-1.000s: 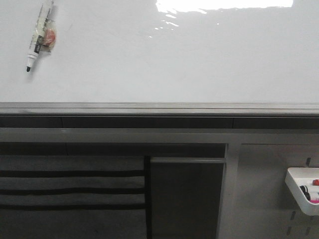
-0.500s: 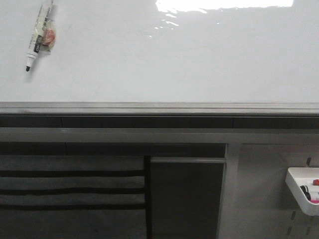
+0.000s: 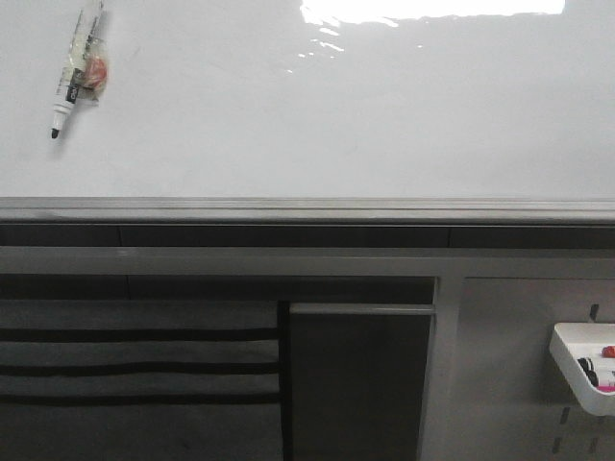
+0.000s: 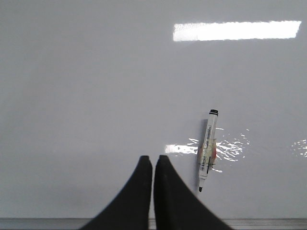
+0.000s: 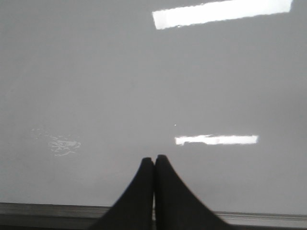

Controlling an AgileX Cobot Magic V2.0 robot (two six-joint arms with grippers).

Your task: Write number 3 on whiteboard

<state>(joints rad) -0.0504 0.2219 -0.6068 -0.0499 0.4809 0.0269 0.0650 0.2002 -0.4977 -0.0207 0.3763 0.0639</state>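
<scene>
Left gripper (image 4: 153,165): black fingers pressed together, tips touching, holding nothing.
Right gripper (image 5: 154,164): black fingers pressed together, tips touching, holding nothing.

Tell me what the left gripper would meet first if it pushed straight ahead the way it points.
Probably bare whiteboard. The left gripper, fingers together, points at blank surface; the marker pen lies off to one side of that line. Depth to the board is unclear.

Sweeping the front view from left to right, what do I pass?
Marker pen lying on the whiteboard, tip toward the near rail → glare patch at the board's far edge → white tray on the grey pegboard panel, below the board. No digit is written yet; neither claw shows here.
</scene>
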